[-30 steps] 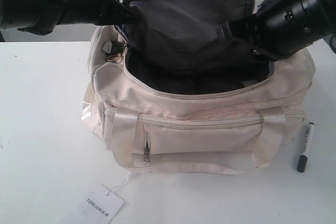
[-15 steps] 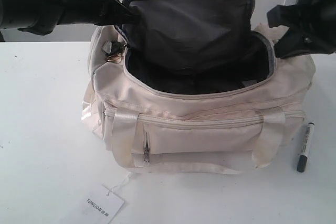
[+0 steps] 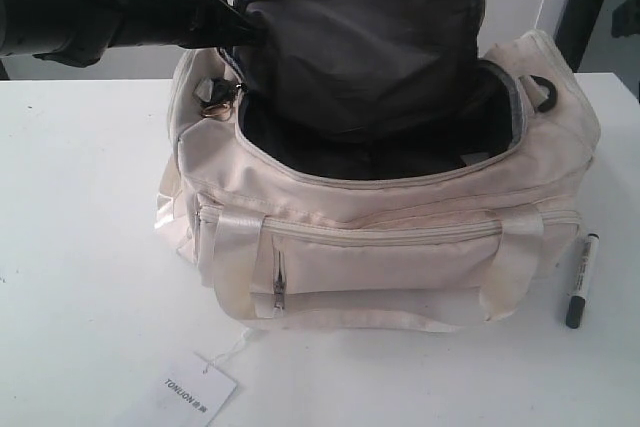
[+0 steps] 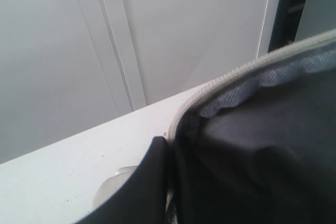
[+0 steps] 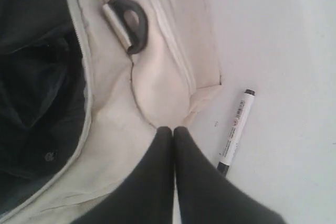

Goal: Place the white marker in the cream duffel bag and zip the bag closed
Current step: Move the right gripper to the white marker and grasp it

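From outside, the bag (image 3: 400,257) sits on the white table (image 3: 80,247) with its top flap (image 3: 370,37) standing open. The left gripper (image 3: 232,35) is clamped on the flap's left edge. The marker (image 3: 580,277) lies on the table just beside the bag's front right corner, outside it.

The left wrist view shows one dark finger (image 4: 147,182) against the flap's lining.

In the right wrist view, the right gripper (image 5: 173,132) has its fingers pressed together, empty, above the bag's end, with the marker (image 5: 234,127) on the table nearby.
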{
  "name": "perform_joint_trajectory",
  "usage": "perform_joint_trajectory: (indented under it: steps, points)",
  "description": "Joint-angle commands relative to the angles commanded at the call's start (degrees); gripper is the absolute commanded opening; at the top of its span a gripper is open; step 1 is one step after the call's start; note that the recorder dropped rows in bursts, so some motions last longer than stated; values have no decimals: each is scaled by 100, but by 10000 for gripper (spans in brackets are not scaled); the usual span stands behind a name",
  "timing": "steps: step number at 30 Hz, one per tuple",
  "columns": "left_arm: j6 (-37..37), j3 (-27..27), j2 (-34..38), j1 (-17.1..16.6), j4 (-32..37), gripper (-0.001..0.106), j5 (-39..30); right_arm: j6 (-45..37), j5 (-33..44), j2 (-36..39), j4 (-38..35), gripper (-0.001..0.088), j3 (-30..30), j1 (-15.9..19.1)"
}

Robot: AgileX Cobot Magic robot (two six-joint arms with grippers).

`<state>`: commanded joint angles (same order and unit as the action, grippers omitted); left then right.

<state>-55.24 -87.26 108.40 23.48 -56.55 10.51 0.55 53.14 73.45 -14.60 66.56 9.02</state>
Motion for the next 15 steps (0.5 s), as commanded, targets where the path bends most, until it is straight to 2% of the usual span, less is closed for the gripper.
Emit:
perform_joint_trajectory:
  steps: [15]
  points:
    - [0,0,0,0,0,0,12,445,-952,99,-271,0,-1347,628]
